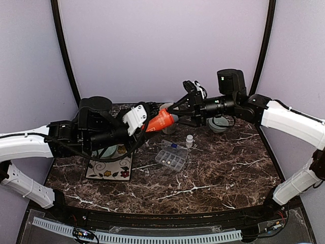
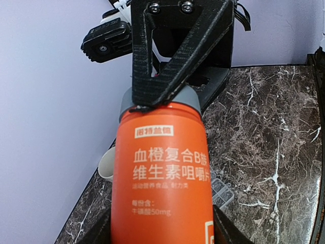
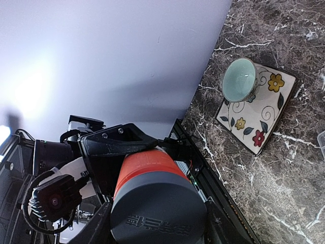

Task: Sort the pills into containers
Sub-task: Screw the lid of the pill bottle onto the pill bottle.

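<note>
Seen from above, the left gripper (image 1: 152, 123) was clamped round the body of an orange bottle (image 1: 160, 121) held level in the air. The right gripper (image 1: 176, 113) met it from the other side, closed on the grey cap (image 1: 173, 118). Only the left wrist view gave the bottle's printed label, and it showed the right arm's black fingers (image 2: 144, 61) pressed against the cap's rim. Only the right wrist view looked at the cap end-on, with a pale green bowl (image 3: 238, 79) standing on a flowered square plate (image 3: 264, 114) beyond it. The clear organiser box (image 1: 171, 158) lay on the marble table (image 1: 223, 178), below and slightly in front of the bottle, with a small white bottle (image 1: 189, 141) near its far right corner. The pills were small but could be made out in the box from above. Bare marble stretched in front of the box and to its right. The plate sat near the table's left edge, and the back edge met the wall.
</note>
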`<action>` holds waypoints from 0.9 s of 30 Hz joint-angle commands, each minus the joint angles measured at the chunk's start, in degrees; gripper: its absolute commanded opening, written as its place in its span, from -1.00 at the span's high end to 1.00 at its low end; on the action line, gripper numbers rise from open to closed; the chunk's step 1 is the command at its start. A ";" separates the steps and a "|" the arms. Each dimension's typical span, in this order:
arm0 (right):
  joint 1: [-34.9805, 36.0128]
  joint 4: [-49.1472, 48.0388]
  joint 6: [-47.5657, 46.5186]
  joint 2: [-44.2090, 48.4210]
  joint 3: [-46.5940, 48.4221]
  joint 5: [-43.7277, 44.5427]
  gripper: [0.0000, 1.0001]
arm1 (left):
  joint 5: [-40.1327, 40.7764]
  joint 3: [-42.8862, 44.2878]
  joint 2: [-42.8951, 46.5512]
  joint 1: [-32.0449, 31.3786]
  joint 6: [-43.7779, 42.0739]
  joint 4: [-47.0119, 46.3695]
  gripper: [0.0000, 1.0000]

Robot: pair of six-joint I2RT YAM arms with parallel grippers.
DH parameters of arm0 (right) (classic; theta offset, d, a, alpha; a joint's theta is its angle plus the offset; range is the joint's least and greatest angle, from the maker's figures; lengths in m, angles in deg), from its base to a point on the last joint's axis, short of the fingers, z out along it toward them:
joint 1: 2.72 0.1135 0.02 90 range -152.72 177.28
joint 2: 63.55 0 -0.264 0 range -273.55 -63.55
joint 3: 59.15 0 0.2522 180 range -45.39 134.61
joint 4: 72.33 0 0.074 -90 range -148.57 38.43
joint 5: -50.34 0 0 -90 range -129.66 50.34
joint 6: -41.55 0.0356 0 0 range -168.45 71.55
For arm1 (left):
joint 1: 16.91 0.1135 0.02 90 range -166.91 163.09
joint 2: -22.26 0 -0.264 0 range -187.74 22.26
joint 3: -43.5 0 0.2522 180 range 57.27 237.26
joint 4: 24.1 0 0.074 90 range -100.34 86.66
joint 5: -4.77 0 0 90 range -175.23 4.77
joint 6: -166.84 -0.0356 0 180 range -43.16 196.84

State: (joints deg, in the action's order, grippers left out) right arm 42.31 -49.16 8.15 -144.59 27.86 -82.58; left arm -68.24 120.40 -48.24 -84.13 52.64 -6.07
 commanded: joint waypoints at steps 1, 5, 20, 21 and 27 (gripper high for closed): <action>2.70 2.83 -2.00 -2.16 -0.90 0.37 1.00 | -4.67 0.32 -0.72 -2.12 0.32 -14.41 0.33; 2.72 3.35 -2.10 -1.77 -0.92 1.02 1.00 | -4.39 -0.15 -0.65 -2.12 0.81 -14.33 0.29; 2.77 4.13 -1.04 -1.34 -2.26 1.78 1.00 | 2.61 -1.53 -3.78 -3.91 -7.78 -22.58 0.59; 2.70 4.04 -0.93 -1.32 -2.38 1.90 1.00 | 3.06 -1.76 -4.06 -3.96 -8.26 -23.62 0.67; 2.77 4.12 -0.52 -1.23 -2.81 2.26 1.00 | 6.17 -3.61 -5.19 -4.91 -11.90 -29.97 0.97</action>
State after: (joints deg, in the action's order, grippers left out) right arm 41.62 -48.20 8.11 -143.58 27.14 -78.34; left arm -58.95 116.20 -51.73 -86.66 46.47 -18.63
